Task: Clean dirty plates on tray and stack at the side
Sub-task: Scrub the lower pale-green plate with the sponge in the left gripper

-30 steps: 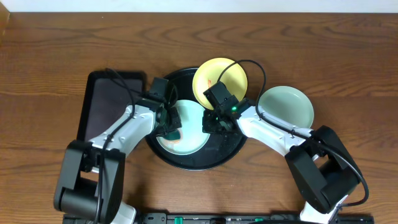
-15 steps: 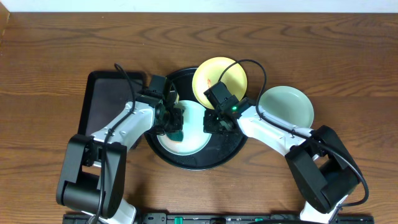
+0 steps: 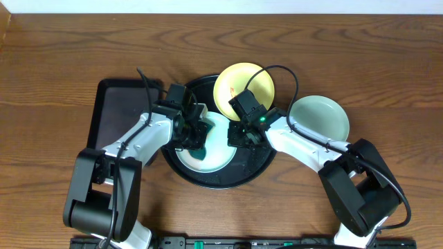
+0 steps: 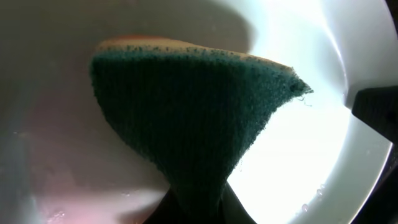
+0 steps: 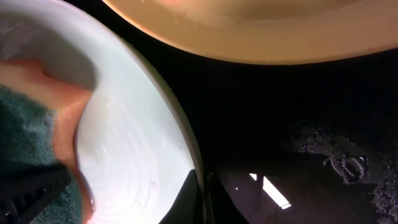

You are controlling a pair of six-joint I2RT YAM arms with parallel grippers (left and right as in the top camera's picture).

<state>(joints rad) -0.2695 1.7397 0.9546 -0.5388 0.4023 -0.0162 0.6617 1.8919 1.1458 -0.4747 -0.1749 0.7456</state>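
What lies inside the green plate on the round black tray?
A green sponge, pinched by the left claw, presses on the plate floor; a faint pink smear shows beside it. The surface under the sponge is covered.

A large round black tray (image 3: pixel 208 184) with a raised rim sits on the wooden surface (image 3: pixel 360 55). In it lies a small round pale mint-green plastic plate (image 3: pixel 220 156), wet and faintly pink-smeared, its right rim pinched by the right end effector (image 5: pixel 200 194). A pale yellow plate (image 3: pixel 249 86) overlaps the tray's far rim. A second mint-green plate (image 3: pixel 320 119) rests on the surface just right of the tray.
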